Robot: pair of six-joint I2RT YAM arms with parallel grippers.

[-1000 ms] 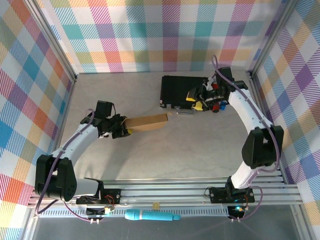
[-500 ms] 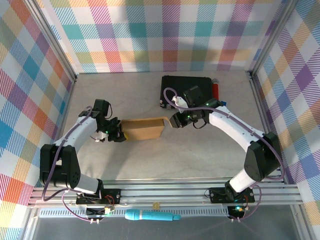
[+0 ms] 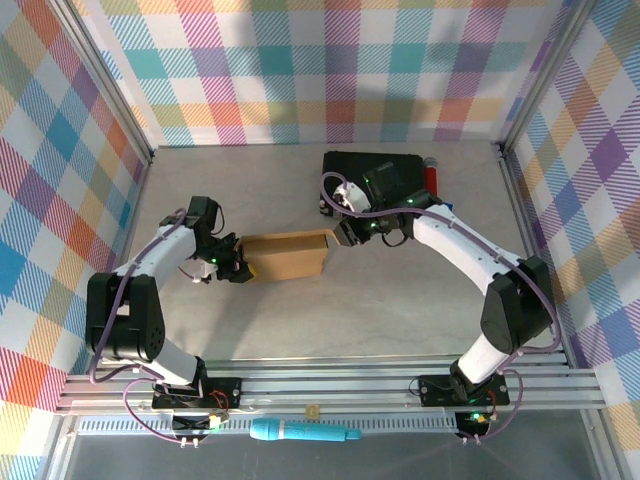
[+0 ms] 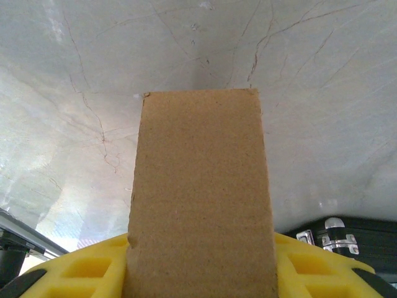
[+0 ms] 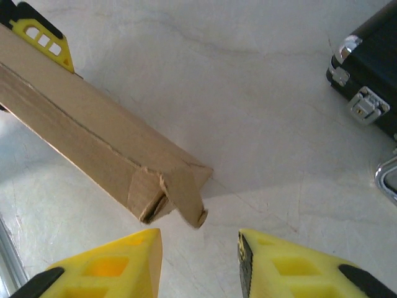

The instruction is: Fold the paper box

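Observation:
The paper box (image 3: 285,256) is a long, partly folded brown cardboard box held just above the table's middle. My left gripper (image 3: 240,266) is shut on its left end; in the left wrist view the cardboard (image 4: 201,186) runs out from between the yellow fingers (image 4: 80,270). My right gripper (image 3: 340,232) sits at the box's right end. In the right wrist view its yellow fingers (image 5: 118,264) stand open with nothing between them. The box's corner, with a loose end flap (image 5: 186,186), is just ahead of them and not touched.
A black case (image 3: 375,180) with metal latches (image 5: 363,102) lies at the back, right behind my right gripper. A red cylinder (image 3: 431,178) sits at the case's right side. A blue tool (image 3: 305,432) lies beyond the front rails. Checked walls close in three sides.
My right arm has swung left from over the black case to the box's right end. The left gripper has turned the box so a wider face shows.

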